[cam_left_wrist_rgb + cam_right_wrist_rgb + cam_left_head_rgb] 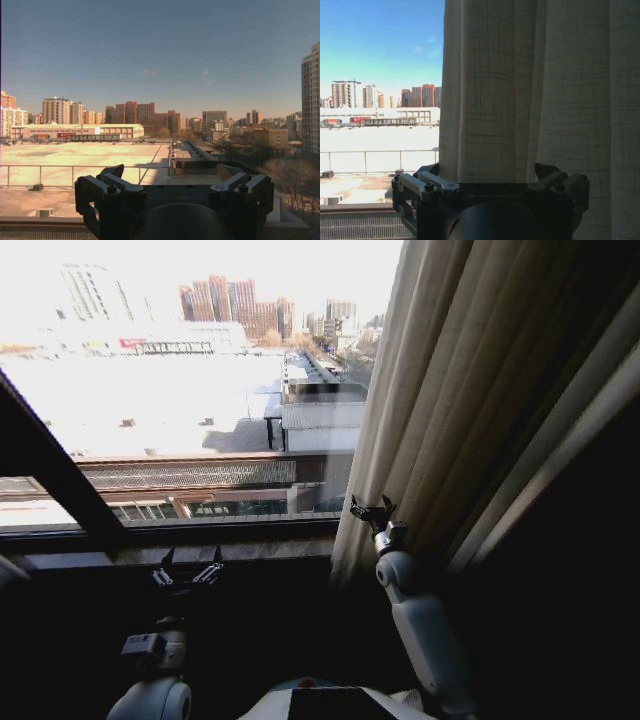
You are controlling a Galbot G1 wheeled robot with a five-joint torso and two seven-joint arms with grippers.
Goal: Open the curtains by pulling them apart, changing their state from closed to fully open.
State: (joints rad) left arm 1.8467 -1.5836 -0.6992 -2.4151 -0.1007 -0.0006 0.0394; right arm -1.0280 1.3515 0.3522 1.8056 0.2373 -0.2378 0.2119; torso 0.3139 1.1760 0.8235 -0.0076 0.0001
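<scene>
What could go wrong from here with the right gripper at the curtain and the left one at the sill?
1. The right gripper sits at the curtain edge with jaws open; thick pleats may slip out, or only one fold get caught, when it closes and pulls.
2. The curtain is bunched but covers the window's right side; a short pull could leave it partly closed.
3. The left gripper, open near the window sill, could knock it if the base shifts.

place: we take it for a high-floor room in a city | evidence: we see a dark-framed window point(60, 475), pleated curtains point(480, 390), flat rooftops point(85, 155) and apartment towers point(140, 116) beyond
</scene>
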